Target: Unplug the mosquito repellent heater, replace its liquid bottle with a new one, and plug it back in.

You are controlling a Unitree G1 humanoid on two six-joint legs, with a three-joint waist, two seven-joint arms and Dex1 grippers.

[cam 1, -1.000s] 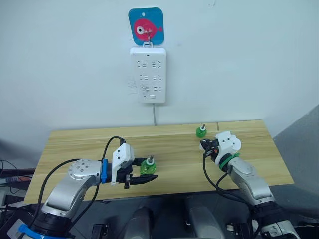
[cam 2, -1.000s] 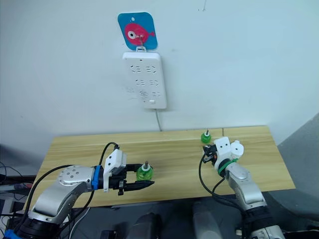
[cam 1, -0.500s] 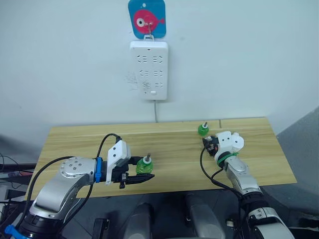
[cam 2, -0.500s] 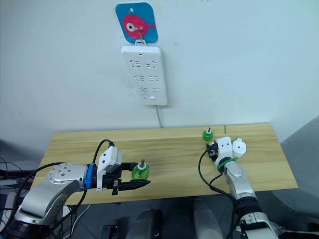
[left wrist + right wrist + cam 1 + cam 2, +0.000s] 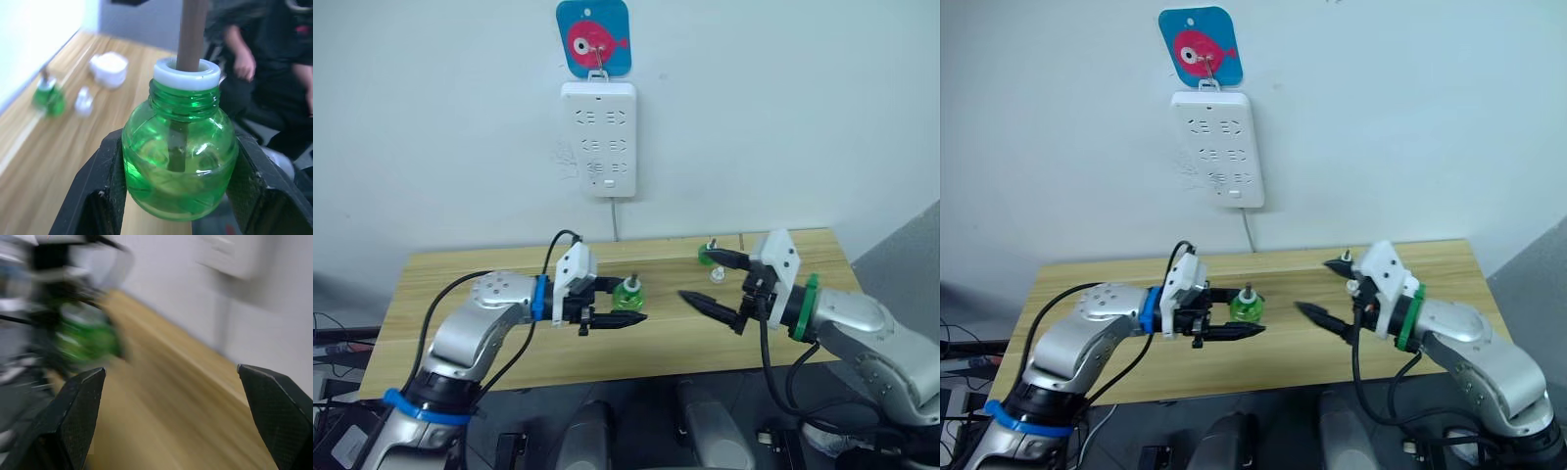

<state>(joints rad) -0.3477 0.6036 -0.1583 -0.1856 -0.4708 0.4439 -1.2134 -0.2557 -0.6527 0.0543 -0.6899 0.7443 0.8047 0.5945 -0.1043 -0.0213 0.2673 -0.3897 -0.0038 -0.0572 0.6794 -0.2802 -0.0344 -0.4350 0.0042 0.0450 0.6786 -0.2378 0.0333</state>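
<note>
My left gripper [image 5: 632,305] is shut on a green liquid bottle [image 5: 178,161] with a white neck and a brown wick, held upright a little above the wooden table [image 5: 489,269]. The right gripper [image 5: 695,273] stands wide open just to the right of that bottle, its fingers pointing toward it with nothing between them. A second green bottle [image 5: 708,257] stands at the back of the table, with a small white cap [image 5: 716,275] beside it. In the left wrist view, the white mosquito repellent heater [image 5: 108,68] lies on the table beyond the cap.
A white power strip [image 5: 598,139] hangs on the wall under a blue fish card [image 5: 594,39], its cord running down behind the table. A person in dark clothes [image 5: 264,63] sits beyond the table's right end.
My right gripper has opened, let go of the small white cap and swung left toward the table's middle. The left gripper has carried its bottle to the right. The camera has shifted too.
</note>
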